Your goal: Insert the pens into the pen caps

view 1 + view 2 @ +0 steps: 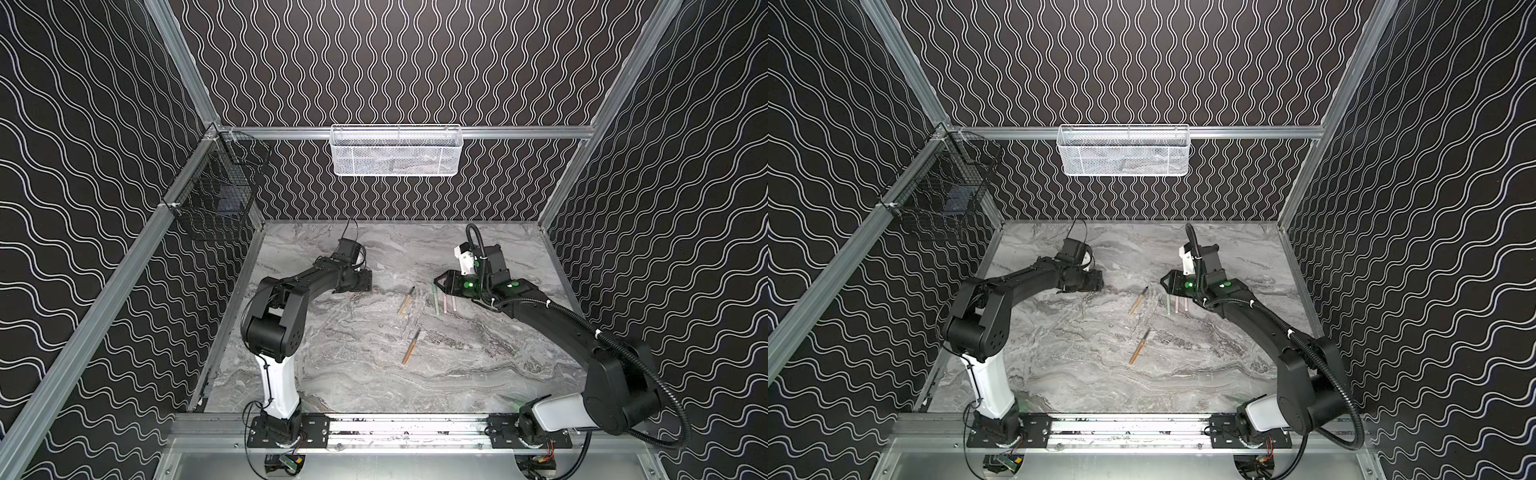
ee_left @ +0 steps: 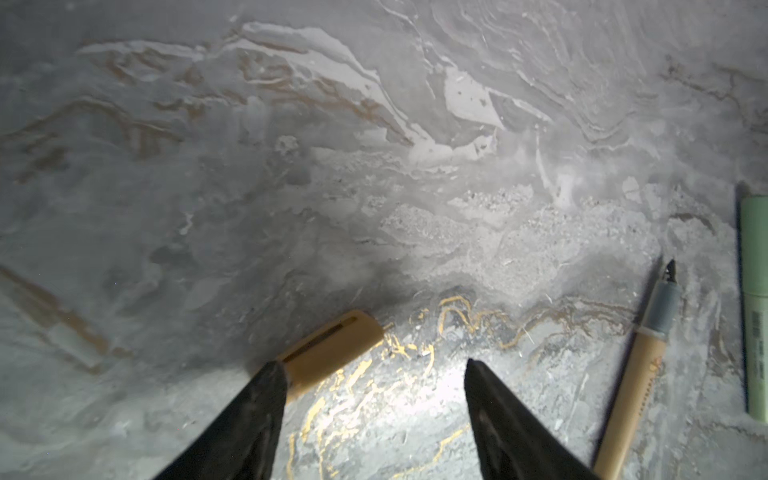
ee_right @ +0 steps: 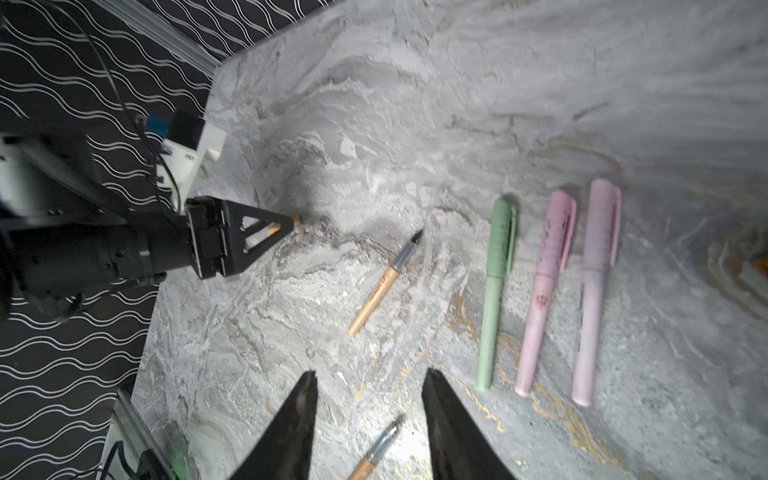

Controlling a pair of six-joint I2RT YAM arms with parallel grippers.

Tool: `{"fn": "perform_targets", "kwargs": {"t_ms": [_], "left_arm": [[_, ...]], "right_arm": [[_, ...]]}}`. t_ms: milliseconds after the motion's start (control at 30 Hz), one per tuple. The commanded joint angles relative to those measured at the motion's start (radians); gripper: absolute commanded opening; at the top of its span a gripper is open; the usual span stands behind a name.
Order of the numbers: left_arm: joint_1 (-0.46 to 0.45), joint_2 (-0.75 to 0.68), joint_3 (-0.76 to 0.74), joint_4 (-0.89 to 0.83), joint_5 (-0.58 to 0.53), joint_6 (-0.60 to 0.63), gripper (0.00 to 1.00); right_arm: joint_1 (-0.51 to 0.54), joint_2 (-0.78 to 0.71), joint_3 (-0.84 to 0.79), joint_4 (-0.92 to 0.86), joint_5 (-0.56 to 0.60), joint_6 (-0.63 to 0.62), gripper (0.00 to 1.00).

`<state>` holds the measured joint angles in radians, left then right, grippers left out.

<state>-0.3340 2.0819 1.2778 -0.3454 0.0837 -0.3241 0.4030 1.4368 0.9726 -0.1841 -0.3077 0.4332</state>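
**Entry: capping the pens, step in hand**

1. Left gripper: you are keeping it low over the table, left of centre in both top views. Its jaws are spread and are pinching nothing.
2. Tan-orange cap: it is lying flat at that gripper's tips, with one end hidden behind the gripper. You cannot tell whether the two are touching.
3. Upper tan-orange pen: it is lying uncapped just right of centre in a top view, dark tip pointing up-frame.
4. Lower tan-orange pen: it is lying uncapped lower in the frame, well apart from the upper one.
5. Green pen and pink pens: all three are wearing caps and lying side by side, just right of the upper tan-orange pen.
6. Right gripper: it is hovering beside the capped row with its fingers apart, carrying nothing.

**Judged step:** with three of the five pens looking done, you are going for the cap of a fourth.

**Next move calls for:**
- Centre the cap between the spread jaws.
- Close across its width, leaving its open mouth clear.
- Have the right gripper take a tan-orange pen by the barrel, with the tip exposed for lining up.

No second tan-orange cap is showing in any view.
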Motion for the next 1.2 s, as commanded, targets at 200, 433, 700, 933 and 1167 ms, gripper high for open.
{"fn": "perform_targets", "kwargs": {"t_ms": [200, 433, 700, 933, 1167], "left_arm": [[-0.006, 0.008, 0.016, -0.013, 0.027, 0.007, 0.72], [-0.033, 0.006, 0.016, -0.039, 0.027, -0.003, 0.71], [-0.081, -0.01, 0.003, -0.04, 0.052, -0.032, 0.71], [-0.101, -0.055, 0.018, -0.049, 0.061, -0.003, 0.71], [-0.029, -0.001, 0.102, -0.107, -0.055, 0.08, 0.73]], "right_arm": [[0.0, -0.007, 0.008, 0.007, -0.004, 0.001, 0.45], [0.0, -0.018, 0.015, -0.002, 0.002, -0.003, 0.45], [0.0, -0.033, 0.012, -0.003, 0.005, -0.007, 0.45], [0.0, -0.046, 0.008, -0.011, 0.01, -0.011, 0.45], [0.0, -0.051, -0.006, 0.001, 0.003, -0.013, 0.45]]}}
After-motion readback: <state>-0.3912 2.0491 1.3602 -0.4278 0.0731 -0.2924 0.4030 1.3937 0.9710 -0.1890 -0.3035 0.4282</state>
